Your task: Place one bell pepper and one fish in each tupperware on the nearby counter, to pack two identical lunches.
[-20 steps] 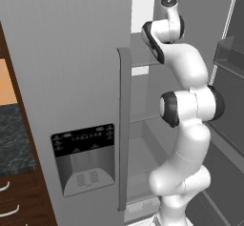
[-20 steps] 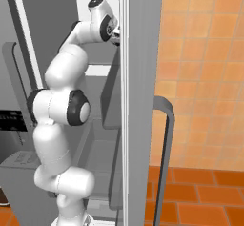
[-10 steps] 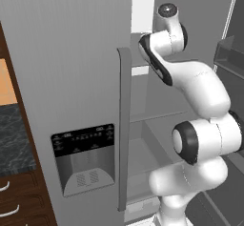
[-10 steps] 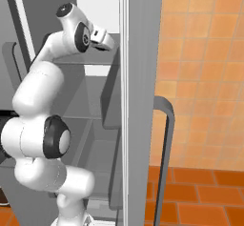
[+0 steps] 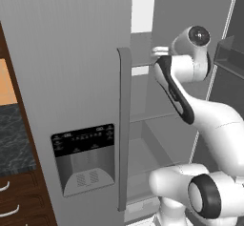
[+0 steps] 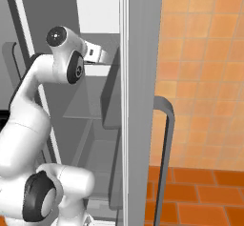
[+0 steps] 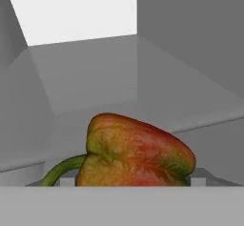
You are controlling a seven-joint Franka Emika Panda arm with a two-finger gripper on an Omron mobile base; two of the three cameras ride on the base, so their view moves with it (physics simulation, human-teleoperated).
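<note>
Fridge shelves lie ahead of the gripper (image 7: pixel 128 182), whose jaws look clamped on a pepper (image 7: pixel 136 151) held between them, so packing seems barely begun, with carrying it to the tupperware left.

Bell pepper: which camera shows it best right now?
The hand view: the bell pepper lies close in front, red-orange with green patches and a curved green stem, between the finger tips. In the left and right base views the arm is in front of the open fridge, but I can't make out the pepper there.
</note>
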